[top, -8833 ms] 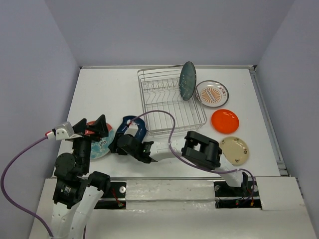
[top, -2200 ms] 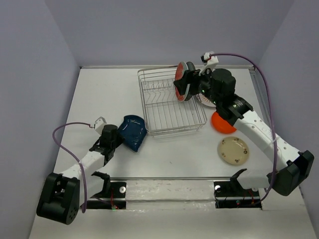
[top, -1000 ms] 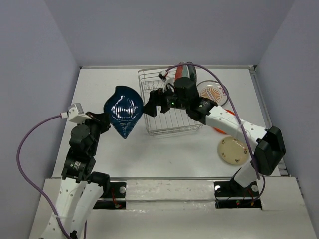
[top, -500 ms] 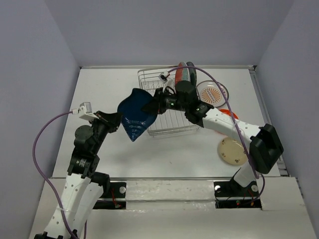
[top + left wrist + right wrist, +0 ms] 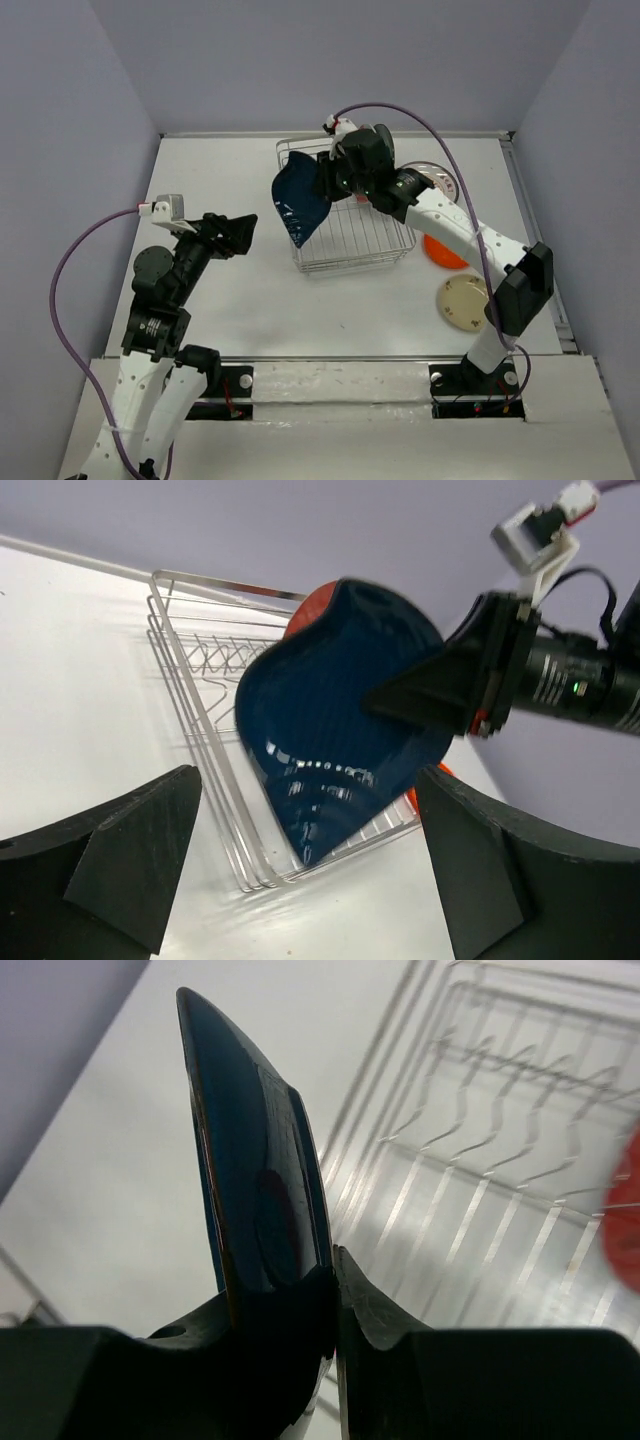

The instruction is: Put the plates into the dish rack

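My right gripper (image 5: 323, 182) is shut on the rim of the dark blue plate (image 5: 300, 203) and holds it on edge above the left part of the silver wire dish rack (image 5: 372, 232). The right wrist view shows the plate (image 5: 250, 1150) edge-on between the shut fingers (image 5: 375, 1315), with the rack prongs (image 5: 480, 1120) below. My left gripper (image 5: 236, 231) is open and empty, left of the rack. In its wrist view the blue plate (image 5: 335, 725) hangs over the rack (image 5: 195, 695). A red plate edge (image 5: 303, 620) stands behind it in the rack.
A white plate with an orange striped centre (image 5: 441, 177), an orange plate (image 5: 441, 252) and a cream plate (image 5: 462, 304) lie on the table right of the rack. The right arm reaches across the rack's back right corner. Walls enclose the table.
The left gripper, which held the blue plate, has let go. The right gripper took the plate and carried it right, over the rack.
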`<state>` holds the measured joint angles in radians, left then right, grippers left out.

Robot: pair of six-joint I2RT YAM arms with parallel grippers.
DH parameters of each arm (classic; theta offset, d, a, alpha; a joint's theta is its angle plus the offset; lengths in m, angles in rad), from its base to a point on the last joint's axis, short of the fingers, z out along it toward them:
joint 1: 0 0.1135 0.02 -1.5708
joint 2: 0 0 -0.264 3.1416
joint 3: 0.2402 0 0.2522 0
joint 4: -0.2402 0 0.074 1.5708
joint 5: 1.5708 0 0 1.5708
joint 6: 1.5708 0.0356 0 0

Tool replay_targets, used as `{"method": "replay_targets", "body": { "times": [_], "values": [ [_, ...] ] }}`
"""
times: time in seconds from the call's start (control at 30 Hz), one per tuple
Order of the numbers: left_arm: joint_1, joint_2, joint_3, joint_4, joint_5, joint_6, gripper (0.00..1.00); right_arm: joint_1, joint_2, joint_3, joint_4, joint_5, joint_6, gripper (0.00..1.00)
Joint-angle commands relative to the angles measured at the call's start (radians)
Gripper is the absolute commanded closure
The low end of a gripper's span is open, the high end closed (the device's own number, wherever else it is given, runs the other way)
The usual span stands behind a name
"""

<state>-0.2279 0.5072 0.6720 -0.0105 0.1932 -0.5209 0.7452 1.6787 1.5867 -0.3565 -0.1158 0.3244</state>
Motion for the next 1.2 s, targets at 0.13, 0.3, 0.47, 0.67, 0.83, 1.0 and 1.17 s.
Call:
{"method": "replay_targets", "body": {
  "times": [0.13,0.3,0.47,0.67,0.83,1.0,1.17],
  "values": [
    [-0.004,-0.025,0.003,-0.117,-0.006,0.243,0.01,-0.062,0.139,0.422,-0.246,0.572,-0.217,0.93],
    [-0.007,-0.070,-0.081,-0.086,-0.035,0.237,0.01,-0.086,0.280,0.634,-0.318,0.778,-0.306,0.93],
    [-0.025,-0.079,-0.080,-0.086,-0.035,0.246,0.01,-0.130,0.415,0.778,-0.355,0.814,-0.367,0.93],
    [-0.031,-0.085,-0.080,-0.086,-0.038,0.248,0.01,-0.181,0.480,0.835,-0.381,0.798,-0.377,0.93],
    [-0.033,-0.085,-0.083,-0.085,-0.035,0.246,0.01,-0.202,0.495,0.794,-0.380,0.760,-0.343,0.93],
    [-0.033,-0.087,-0.084,-0.086,-0.035,0.246,0.01,-0.213,0.545,0.808,-0.380,0.729,-0.328,0.93],
    [-0.033,-0.084,-0.083,-0.086,-0.034,0.245,0.01,-0.222,0.615,0.840,-0.380,0.697,-0.328,0.93]
  ]
}}
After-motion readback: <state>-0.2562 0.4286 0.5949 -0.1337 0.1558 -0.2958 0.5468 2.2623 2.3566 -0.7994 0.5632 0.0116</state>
